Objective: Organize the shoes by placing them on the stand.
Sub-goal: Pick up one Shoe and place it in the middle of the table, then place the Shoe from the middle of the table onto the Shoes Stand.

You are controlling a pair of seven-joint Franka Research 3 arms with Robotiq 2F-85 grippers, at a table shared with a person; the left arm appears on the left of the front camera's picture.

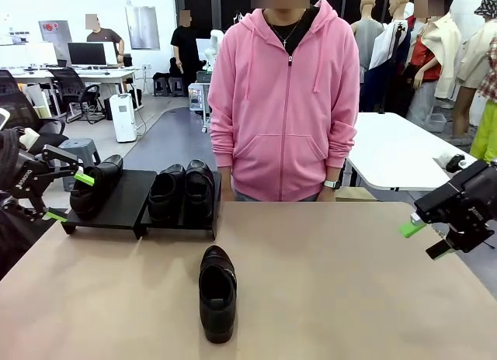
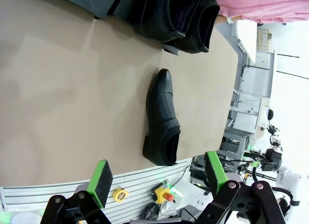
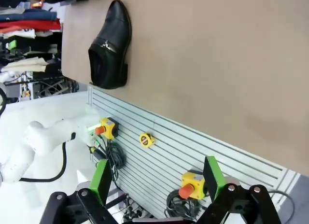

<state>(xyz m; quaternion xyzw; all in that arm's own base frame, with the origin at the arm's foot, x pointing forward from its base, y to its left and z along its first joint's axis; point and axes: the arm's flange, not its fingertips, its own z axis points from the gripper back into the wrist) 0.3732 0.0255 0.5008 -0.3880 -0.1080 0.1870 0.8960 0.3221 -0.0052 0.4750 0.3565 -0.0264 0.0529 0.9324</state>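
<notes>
One black shoe [image 1: 217, 292] lies alone on the tan table, toe toward the person; the same shoe [image 2: 161, 120] [image 3: 110, 46] appears in both wrist views. The stand [image 1: 124, 203] sits at the far left as two low black platforms. A pair of shoes [image 1: 182, 192] [image 2: 178, 19] rests on its right platform, and a single shoe [image 1: 95, 188] on its left platform. My left gripper [image 1: 68, 197] [image 2: 157, 180] hovers open at the left edge, high above the table, holding nothing. At the right edge my right gripper [image 1: 425, 239] [image 3: 157, 178] is open and empty, far from the shoes.
A person in a pink hoodie [image 1: 283, 104] stands at the table's far side, behind the middle. A white table [image 1: 396, 147] stands behind on the right. Below the table's near edge, a slatted panel holds yellow stop buttons [image 3: 190, 184].
</notes>
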